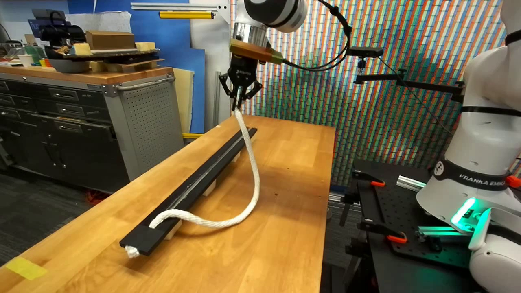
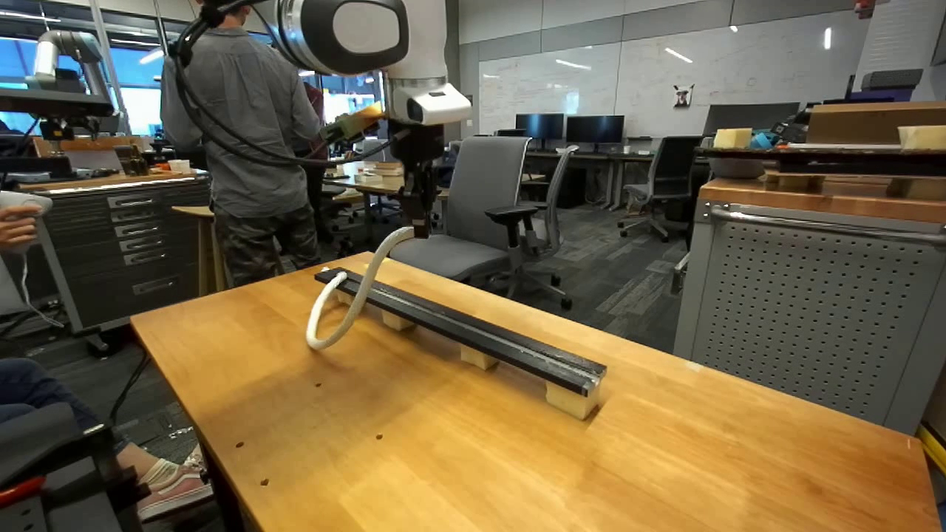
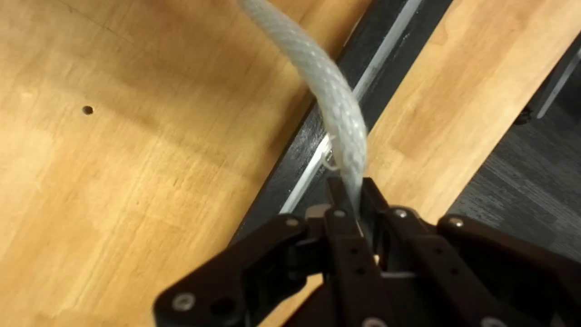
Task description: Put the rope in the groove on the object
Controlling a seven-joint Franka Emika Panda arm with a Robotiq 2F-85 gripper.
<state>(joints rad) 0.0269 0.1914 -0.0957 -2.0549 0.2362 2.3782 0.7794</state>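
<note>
Over the wooden table (image 1: 293,171) here, the gripper (image 1: 236,108) pinches the white rope (image 1: 256,183), which sags beside the black bar (image 1: 204,179) and curls onto one end of it.

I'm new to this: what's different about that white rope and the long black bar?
Color: the rope is white, the bar black. Shape: the rope bends in a loose curve, while the bar lies straight. Support: one stretch of the rope rises to the robot's fingers, which pinch it; the bar rests on pale blocks on the table. Both are long and narrow.
</note>
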